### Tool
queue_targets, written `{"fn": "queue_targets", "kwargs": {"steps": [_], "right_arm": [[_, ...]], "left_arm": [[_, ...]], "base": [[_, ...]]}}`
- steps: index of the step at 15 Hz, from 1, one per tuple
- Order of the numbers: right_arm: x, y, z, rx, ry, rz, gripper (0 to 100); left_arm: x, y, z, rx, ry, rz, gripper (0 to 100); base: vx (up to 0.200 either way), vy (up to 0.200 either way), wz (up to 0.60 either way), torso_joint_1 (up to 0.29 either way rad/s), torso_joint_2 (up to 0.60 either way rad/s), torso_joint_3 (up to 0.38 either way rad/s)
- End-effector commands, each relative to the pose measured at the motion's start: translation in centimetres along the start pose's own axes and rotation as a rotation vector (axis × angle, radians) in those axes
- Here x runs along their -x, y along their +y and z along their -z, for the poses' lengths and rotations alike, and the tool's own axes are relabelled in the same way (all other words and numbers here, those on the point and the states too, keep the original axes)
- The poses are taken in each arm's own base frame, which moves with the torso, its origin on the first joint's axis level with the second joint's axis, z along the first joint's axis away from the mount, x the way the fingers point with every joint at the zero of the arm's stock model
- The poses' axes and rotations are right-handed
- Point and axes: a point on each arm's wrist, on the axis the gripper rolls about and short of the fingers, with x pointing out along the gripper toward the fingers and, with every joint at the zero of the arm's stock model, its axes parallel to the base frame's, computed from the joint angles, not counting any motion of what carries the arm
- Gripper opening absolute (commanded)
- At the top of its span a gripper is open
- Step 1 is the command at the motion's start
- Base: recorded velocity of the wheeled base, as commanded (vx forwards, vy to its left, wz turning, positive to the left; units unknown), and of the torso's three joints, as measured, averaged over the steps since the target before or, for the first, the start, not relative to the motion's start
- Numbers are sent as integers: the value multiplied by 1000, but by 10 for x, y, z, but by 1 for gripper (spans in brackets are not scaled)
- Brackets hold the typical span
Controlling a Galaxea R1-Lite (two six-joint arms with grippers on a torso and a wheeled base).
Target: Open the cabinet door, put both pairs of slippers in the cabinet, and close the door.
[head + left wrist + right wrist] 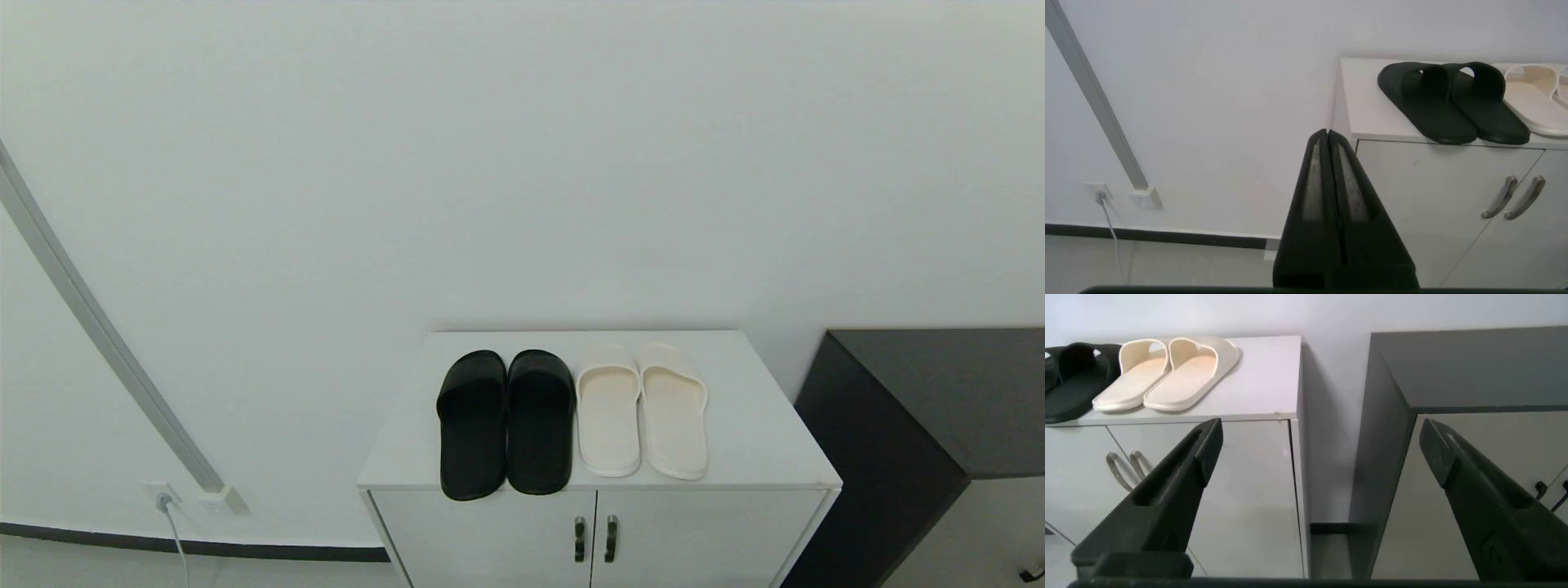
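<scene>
Black slippers [506,423]: side by side on the cabinet top, lower centre of the head view, toes toward the wall, heels at the front edge.
White slippers [642,410]: just beside the black pair on its right, likewise on the top, not yet inside.
Cabinet [759,425]: white and low, set against the wall, lower centre of the frame.
Cabinet doors [490,535]: both shut, with two metal door handles [580,539] close together at the centre seam, at the bottom edge of the frame.
Left gripper [1328,143]: fingers pressed together, holding nothing, before the cabinet's left front, apart from it.
Right gripper [1320,433]: fingers spread wide, holding nothing, before the cabinet's right corner, apart from it.
Step in hand: opening the door, judged not yet begun, no handle touched.
Next move: probably a gripper brought to one handle, closed round it and drawn outward along the hinge arc; the clenched left to be released first, if chosen.
Dark cabinet [898,425]: right of the frame, just beside the white one.
Wall socket [161,492]: lower left, cable plugged in, with a grey conduit [98,327] slanting above.
</scene>
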Motion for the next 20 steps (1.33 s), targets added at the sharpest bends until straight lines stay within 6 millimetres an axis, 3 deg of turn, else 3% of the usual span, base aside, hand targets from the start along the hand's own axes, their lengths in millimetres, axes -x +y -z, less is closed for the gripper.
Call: {"fn": "queue_targets", "kwargs": {"steps": [1, 6, 7, 8, 9, 10, 11, 15, 20], "right_arm": [[0, 0, 0, 0, 3, 0, 100], [-6, 0, -8, 10, 59, -6, 100], [-6, 0, -39, -27, 11, -14, 100], [-18, 0, -89, -114, 22, -25, 100], [-28, 1, -92, -98, 79, -34, 100], [-58, 2, -81, -43, 277, -68, 100], [-76, 4, -74, -44, 350, -118, 100], [-132, 31, -67, -94, 462, -262, 100], [-191, 115, -57, -126, 448, -271, 100]], "left_arm": [[0, 0, 0, -1, 1, -1, 0], [0, 0, 0, -1, 1, -1, 0], [0, 0, 0, -2, 3, -1, 0], [0, 0, 0, -1, 3, -1, 0], [0, 0, 0, -1, 3, -1, 0], [0, 0, 0, 1, 3, -1, 0], [0, 0, 0, 1, 1, -1, 0], [0, 0, 0, 1, 1, -1, 0], [0, -1, 0, -42, 3, 39, 0]], "base": [[0, 0, 0, 0, 0, 0], [0, 0, 0, 0, 0, 0], [0, 0, 0, 0, 0, 0], [0, 0, 0, 0, 0, 0], [0, 0, 0, 0, 0, 0], [0, 0, 0, 0, 0, 0], [0, 0, 0, 0, 0, 0], [0, 0, 0, 0, 0, 0], [0, 0, 0, 0, 0, 0]]}}
